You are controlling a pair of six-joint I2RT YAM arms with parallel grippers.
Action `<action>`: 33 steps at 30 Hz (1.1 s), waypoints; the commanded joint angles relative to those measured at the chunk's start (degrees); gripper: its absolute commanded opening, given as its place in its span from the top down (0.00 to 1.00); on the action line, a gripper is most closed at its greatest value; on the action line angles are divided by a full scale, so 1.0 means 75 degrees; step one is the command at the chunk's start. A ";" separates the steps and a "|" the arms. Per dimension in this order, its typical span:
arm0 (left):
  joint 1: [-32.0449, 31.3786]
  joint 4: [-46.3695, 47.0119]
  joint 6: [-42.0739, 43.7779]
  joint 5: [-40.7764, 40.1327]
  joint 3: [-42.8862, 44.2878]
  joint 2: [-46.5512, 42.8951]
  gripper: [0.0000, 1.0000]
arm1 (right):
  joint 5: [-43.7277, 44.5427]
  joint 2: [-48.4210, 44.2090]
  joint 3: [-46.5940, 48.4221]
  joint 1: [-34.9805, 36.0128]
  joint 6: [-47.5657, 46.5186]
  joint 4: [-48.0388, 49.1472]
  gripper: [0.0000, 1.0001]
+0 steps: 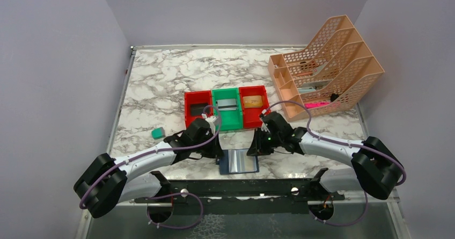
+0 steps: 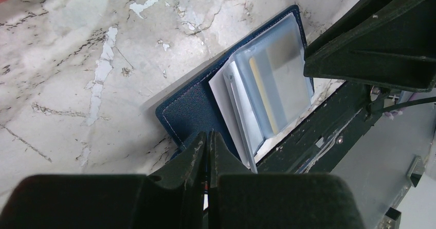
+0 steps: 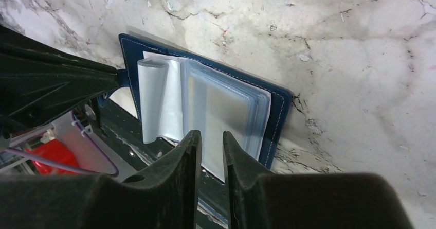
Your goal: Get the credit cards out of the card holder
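Note:
The navy card holder [image 1: 240,161] lies open near the table's front edge, its pale blue-grey pockets [image 3: 216,105] facing up. A black card [image 1: 197,109] lies in the left red bin, a silver-grey card [image 1: 227,103] in the green bin, a gold card [image 1: 254,101] in the right red bin. My left gripper [image 2: 208,136] is shut on the holder's navy cover edge [image 2: 190,108]. My right gripper [image 3: 211,136] hovers narrowly open over the pockets' near edge, nothing between its fingers. A yellowish strip [image 2: 258,85] shows inside one pocket.
The three bins [image 1: 225,115] stand just behind the grippers. A small teal block [image 1: 157,133] lies at the left. A peach mesh file organizer [image 1: 327,67] stands at the back right. A black rail [image 1: 241,188] runs along the front edge.

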 commanded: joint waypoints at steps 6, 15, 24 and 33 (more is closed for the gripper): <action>-0.0054 0.0253 -0.0063 0.0168 -0.0063 -0.0052 0.94 | 0.0725 -0.0196 0.0243 0.0068 -0.0199 -0.0613 0.65; -0.0065 0.0314 -0.0121 0.0157 -0.0067 -0.0046 0.99 | 0.0010 0.0270 0.0195 0.0089 -0.0279 0.0018 0.69; -0.0088 0.0376 -0.0127 0.0187 -0.0022 0.0076 1.00 | -0.0137 0.0087 0.0261 0.0138 -0.0405 0.0180 0.83; -0.0111 0.0408 -0.0122 0.0181 -0.0028 0.0094 1.00 | 0.0096 0.0227 0.0373 0.0154 -0.0352 -0.0019 0.76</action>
